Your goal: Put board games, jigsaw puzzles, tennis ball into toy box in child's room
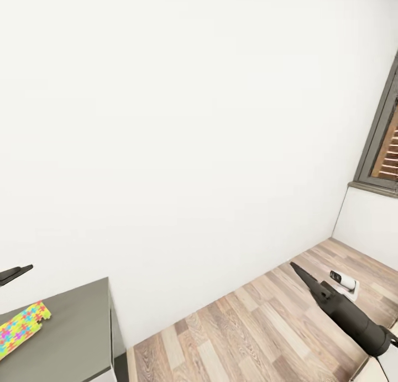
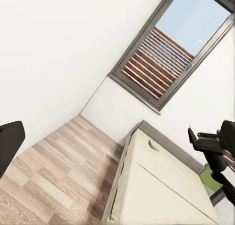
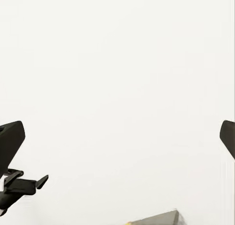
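Jigsaw puzzle [image 1: 22, 328] sits at my 8 o'clock on the bench [image 1: 77, 338], nearest my left arm; both jaws released, empty.

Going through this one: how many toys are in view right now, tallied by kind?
Puzzle: 1
Board games: 2, one lying mid-bed, one near the edge of the bed, partly hidden and too small to be sure of
Total: 3
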